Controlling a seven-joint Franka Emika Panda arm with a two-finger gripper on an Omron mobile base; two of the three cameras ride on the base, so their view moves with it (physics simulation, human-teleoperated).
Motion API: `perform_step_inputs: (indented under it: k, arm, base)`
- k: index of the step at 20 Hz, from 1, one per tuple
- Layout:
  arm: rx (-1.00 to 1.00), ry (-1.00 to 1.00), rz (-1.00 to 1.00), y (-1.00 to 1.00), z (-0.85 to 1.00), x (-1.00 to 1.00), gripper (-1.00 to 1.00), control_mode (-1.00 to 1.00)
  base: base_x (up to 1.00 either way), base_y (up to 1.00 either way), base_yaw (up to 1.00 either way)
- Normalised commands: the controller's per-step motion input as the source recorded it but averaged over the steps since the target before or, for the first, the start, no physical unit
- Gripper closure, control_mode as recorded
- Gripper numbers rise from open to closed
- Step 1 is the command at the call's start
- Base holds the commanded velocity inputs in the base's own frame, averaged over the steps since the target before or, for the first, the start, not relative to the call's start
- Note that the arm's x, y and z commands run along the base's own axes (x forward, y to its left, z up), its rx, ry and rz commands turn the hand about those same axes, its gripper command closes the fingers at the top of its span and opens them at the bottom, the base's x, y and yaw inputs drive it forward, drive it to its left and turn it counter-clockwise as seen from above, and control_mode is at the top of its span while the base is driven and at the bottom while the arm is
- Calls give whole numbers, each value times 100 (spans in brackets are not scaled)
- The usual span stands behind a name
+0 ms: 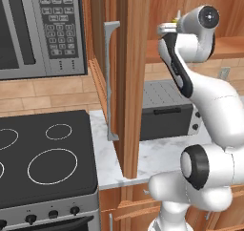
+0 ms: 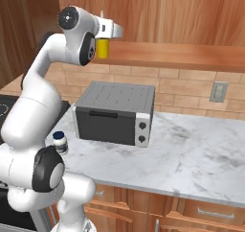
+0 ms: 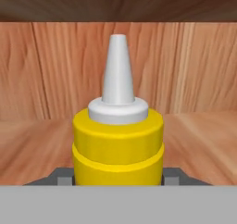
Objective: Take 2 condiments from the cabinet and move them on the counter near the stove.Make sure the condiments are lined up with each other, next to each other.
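Upright yellow squeeze bottle (image 3: 118, 144); white jar (image 2: 60, 142) on counter (image 2: 191, 149)

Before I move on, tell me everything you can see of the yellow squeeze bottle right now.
The yellow squeeze bottle looks like smooth plastic, with a ridged yellow shoulder, a white collar and a tall white pointed nozzle. It stands upright inside the cabinet, close above the shelf board; whether it rests on the board cannot be told. The gripper is shut on its body, dark fingertips at either side. From the right base view its lower body shows just under the hand.
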Motion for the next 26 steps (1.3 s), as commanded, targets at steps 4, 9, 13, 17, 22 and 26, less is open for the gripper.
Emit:
perform_step_inputs:
  k: [4, 9, 13, 17, 22, 26]
  arm:
    - [2, 0, 0, 0, 31, -100, 100, -100]
    - [2, 0, 0, 0, 54, -100, 100, -100]
    - [1, 0, 7, 0, 58, -100, 100, -100]
    - [0, 0, 16, -3, 20, -100, 100, -100]
    - [6, 0, 25, 0, -9, -96, 100, -100]
    - [11, 0, 33, 0, -46, -69, 100, -100]
  base:
    - [0, 0, 0]
    - [0, 0, 0]
    - [0, 0, 0]
    - [0, 0, 0]
    - [0, 0, 0]
    - [0, 0, 0]
